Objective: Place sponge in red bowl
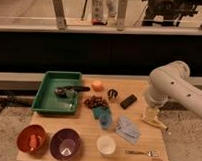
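The red bowl (33, 138) stands at the table's front left corner with a small orange thing inside. A teal sponge-like piece (102, 116) lies near the middle of the table, just below a bunch of dark grapes (95, 101). My gripper (152, 118) hangs from the white arm (172, 87) over the table's right edge, pointing down, to the right of the sponge and apart from it. Nothing shows in the gripper.
A green tray (49, 95) with a dark utensil sits at the back left. A purple bowl (65, 144), white cup (106, 144), light blue cloth (128, 128), fork (142, 153), black block (128, 101), small dark cup (112, 94) and orange (97, 85) are spread around.
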Available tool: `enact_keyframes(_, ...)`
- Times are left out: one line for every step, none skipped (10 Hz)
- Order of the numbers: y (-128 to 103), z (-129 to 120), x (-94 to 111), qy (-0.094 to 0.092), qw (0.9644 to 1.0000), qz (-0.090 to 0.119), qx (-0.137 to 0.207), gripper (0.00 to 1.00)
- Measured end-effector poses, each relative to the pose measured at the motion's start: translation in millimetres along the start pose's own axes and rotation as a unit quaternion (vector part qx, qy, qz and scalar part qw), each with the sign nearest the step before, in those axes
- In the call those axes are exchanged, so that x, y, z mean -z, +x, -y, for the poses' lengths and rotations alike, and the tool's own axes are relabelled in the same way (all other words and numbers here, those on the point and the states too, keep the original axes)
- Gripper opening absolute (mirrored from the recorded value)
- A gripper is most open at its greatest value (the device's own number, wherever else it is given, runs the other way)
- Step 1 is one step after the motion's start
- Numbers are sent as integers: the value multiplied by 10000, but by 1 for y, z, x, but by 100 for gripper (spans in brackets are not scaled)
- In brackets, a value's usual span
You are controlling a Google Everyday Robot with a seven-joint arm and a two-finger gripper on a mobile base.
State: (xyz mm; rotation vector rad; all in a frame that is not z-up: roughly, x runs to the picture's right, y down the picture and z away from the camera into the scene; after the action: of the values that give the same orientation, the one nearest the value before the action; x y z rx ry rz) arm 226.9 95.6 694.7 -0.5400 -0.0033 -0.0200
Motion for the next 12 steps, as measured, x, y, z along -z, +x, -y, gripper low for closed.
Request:
enact_keyframes(-6,1,-1,16,10000,16,67,80)
enact_keyframes(-12,2,-3,27,9999,39,134,80)
enact_keyframes(-20,3,-5,48,9997,61,224,80)
enact_keyframes(-28,3,-6,52,9996,79,277,80)
enact_keyframes(-37,4,-6,63,9994,87,341,80)
enact_keyframes(-54,6,-8,72,9989,115,440,80)
enact_keyframes(-67,9,-10,91,9984,144,538,80)
enact_keyframes(-75,10,-12,92,9979,161,618,80)
enact_keyframes(-79,10,-13,88,9975,174,672,80)
enact_keyframes(-92,12,-14,90,9967,209,777,80)
enact_keyframes(-101,13,-14,94,9961,216,845,80)
enact_keyframes(-112,14,-15,95,9954,212,926,80)
